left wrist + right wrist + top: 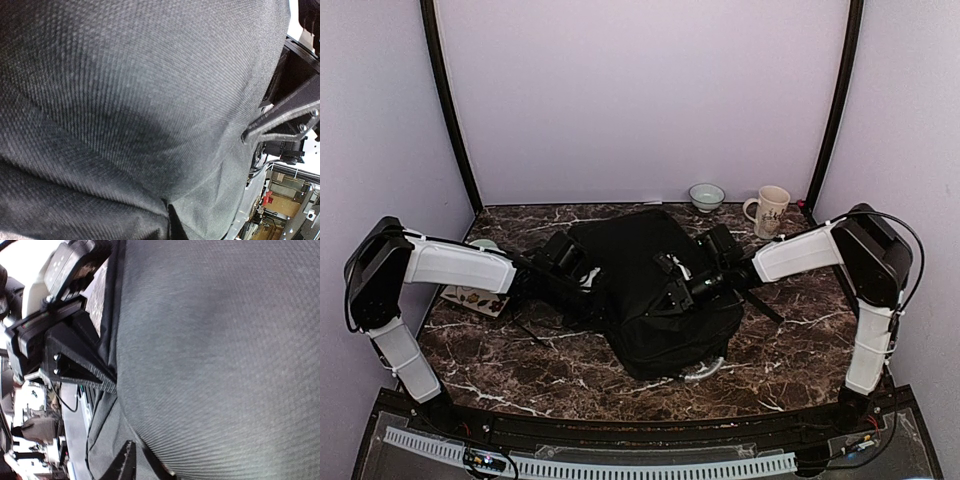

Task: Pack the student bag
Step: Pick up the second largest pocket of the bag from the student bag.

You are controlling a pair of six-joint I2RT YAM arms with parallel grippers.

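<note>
The student bag (650,290), a big black fabric backpack, lies in the middle of the marble table (520,370), its silvery loop handle (705,370) at the near edge. My left gripper (582,280) presses into the bag's left side. In the left wrist view black fabric (125,100) fills the frame and a pinched fold runs down to the jaws, whose dark tips show at the bottom edge. My right gripper (688,288) is on the bag's right top. Only one of its fingers (125,465) shows in the right wrist view, tight against bulging fabric (215,350) that covers the other.
A small bowl (706,195) and a cream mug (769,210) stand at the back right. A flat printed card (475,298) lies at the left under my left arm. A black strap (765,305) trails right of the bag.
</note>
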